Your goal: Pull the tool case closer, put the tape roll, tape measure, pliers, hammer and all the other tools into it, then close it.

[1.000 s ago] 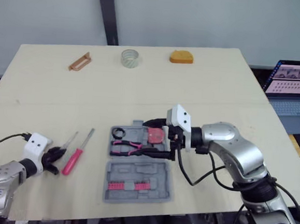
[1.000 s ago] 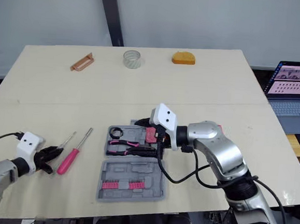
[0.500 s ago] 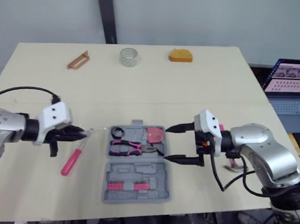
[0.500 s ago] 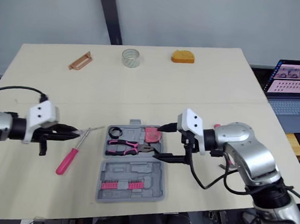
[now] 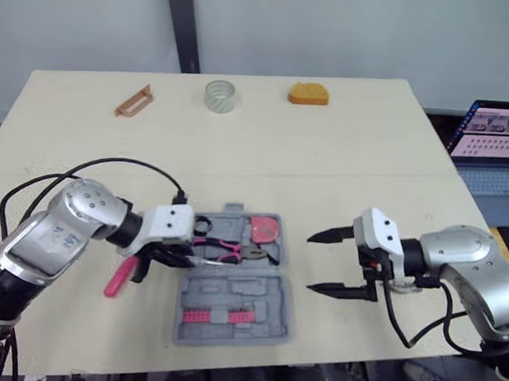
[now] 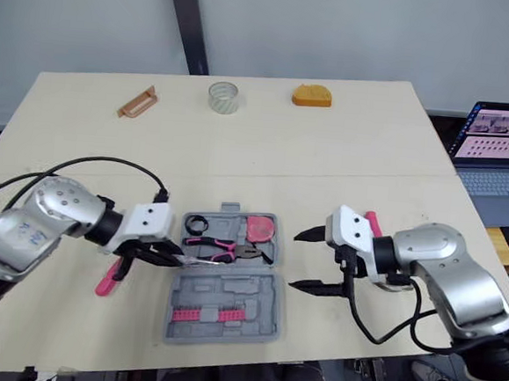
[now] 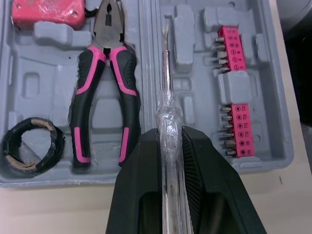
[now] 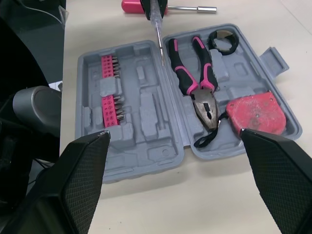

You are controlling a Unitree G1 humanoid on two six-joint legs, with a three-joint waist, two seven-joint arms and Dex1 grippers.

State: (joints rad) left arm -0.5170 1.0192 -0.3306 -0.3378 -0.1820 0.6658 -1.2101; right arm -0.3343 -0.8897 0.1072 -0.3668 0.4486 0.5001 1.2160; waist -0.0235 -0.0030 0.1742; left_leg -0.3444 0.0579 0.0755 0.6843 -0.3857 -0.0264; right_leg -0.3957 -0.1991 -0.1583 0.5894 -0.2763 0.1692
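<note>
The clear-handled screwdriver (image 7: 165, 87) hangs over the open tool case (image 5: 246, 294), clamped by its handle in the left gripper (image 7: 169, 137). Its shaft runs roughly along the hinge, beside the pliers (image 7: 105, 83). Released here, it would likely land across the ridge — not in a moulded slot — and later block the lid. The right gripper (image 5: 310, 263) hovers just beside the case, fingers spread and empty. The pink screwdriver (image 5: 120, 277) lies outside on the table (image 5: 285, 140).

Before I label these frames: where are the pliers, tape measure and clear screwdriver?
pliers (image 7: 107, 43), left wrist view, pivot
tape measure (image 7: 46, 10), left wrist view, red casing
clear screwdriver (image 7: 168, 117), left wrist view, handle
</note>
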